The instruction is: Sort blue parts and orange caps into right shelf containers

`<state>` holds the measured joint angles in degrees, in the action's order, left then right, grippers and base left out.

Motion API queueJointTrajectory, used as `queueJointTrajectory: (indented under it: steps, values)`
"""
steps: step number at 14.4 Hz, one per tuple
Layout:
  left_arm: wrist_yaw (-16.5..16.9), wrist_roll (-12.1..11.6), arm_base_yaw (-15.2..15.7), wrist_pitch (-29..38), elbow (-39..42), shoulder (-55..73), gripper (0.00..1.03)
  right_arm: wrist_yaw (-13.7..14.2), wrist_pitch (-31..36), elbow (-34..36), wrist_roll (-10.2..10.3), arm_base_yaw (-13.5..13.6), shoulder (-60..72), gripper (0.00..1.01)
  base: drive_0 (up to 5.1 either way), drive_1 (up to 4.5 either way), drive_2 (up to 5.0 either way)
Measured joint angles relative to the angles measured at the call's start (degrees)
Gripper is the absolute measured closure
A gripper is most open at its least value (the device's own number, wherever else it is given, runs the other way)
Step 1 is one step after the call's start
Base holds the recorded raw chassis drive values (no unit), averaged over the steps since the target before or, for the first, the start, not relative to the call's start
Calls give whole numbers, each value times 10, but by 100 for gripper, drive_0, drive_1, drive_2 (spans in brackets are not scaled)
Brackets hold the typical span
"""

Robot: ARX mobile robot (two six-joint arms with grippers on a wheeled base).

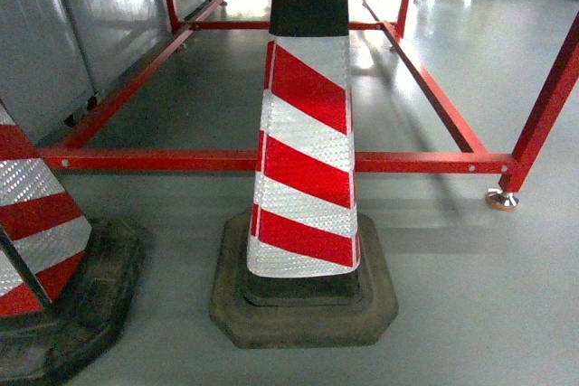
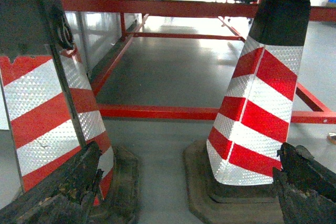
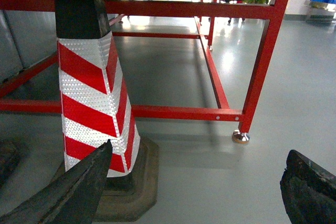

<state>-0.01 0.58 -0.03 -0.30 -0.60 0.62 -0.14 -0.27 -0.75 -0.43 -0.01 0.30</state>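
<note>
Head view: two striped cones point(image 1: 306, 160).

My left gripper point(image 2: 186, 192) is wide open, with nothing in it; one dark finger point(image 2: 58, 195) sits at the bottom left and the other at the bottom right; between them I see a grey floor point(image 2: 168, 72); a red and white cone point(image 2: 260, 103) with a black top stands on the right; another cone point(image 2: 50, 108) stands close on the left; behind both runs a red metal frame point(image 2: 157, 112).

Two striped cones point(image 1: 306, 146) point(image 1: 32, 214), one red frame point(image 1: 425, 162).
</note>
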Motion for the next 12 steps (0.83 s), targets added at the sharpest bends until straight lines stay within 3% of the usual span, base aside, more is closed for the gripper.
queueJointTrajectory:
  steps: [12]
  values:
    - [0, -6, 0, 0, 0, 0, 5, 1, 0, 0, 4, 0, 0, 3, 0, 0, 0]
